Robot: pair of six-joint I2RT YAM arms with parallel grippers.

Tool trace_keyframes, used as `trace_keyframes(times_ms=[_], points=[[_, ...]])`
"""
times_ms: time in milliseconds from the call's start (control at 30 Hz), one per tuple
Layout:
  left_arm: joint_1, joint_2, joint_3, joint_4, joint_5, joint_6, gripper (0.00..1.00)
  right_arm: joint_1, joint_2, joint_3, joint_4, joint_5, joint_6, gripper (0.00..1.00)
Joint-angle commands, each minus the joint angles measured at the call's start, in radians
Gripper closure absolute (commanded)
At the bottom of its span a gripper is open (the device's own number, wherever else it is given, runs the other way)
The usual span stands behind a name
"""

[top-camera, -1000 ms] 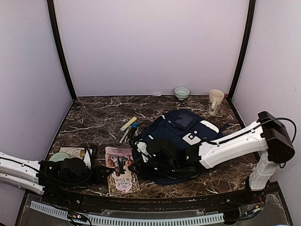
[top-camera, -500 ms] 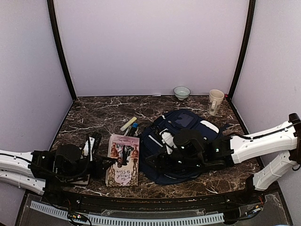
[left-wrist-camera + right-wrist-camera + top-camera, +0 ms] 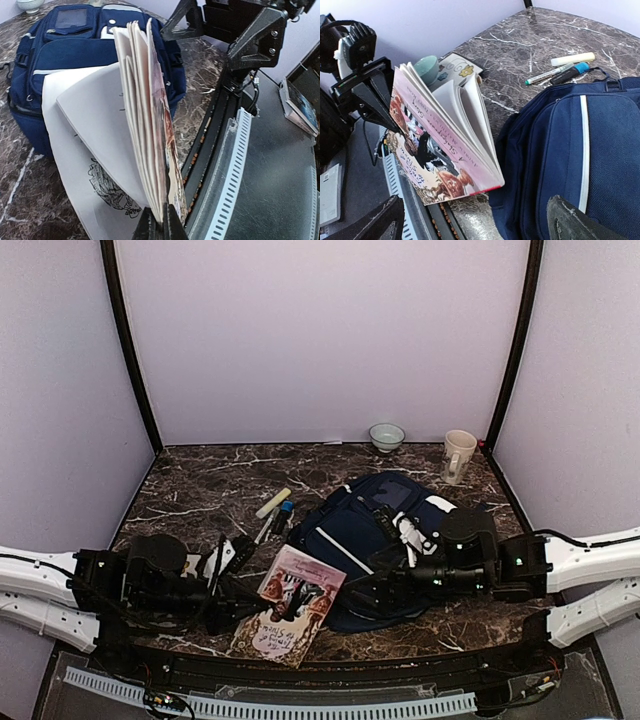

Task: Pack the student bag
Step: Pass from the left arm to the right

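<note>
Left gripper [image 3: 156, 226] clamped shut on picture book [image 3: 145, 125], pages fanning, book tipped up just left of the student bag [image 3: 365, 535]. Right gripper [image 3: 472, 220] spread wide, empty, over bag's near-left end, so it's the nearer arm. Bag lies flat, long axis near-to-far; can't tell if unzipped.

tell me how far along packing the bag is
Nothing visibly packed yet: the bag lies on the table with no item seen inside. In hand: the left end effector is shut on a book, tilted up with pages fanning, while the right end effector is open by the bag. Left: book and markers go in.
</note>
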Motion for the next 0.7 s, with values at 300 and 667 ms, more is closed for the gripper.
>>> trace_keyframes(times_ms=[300,667], points=[[-0.004,0.015,0.031,0.172,0.239,0.083,1.0,-0.009,-0.073,-0.096,0.117,-0.188,0.048,0.0],[-0.004,0.032,0.035,0.206,0.271,0.097,1.0,-0.01,0.017,-0.098,0.213,-0.266,0.058,0.2]])
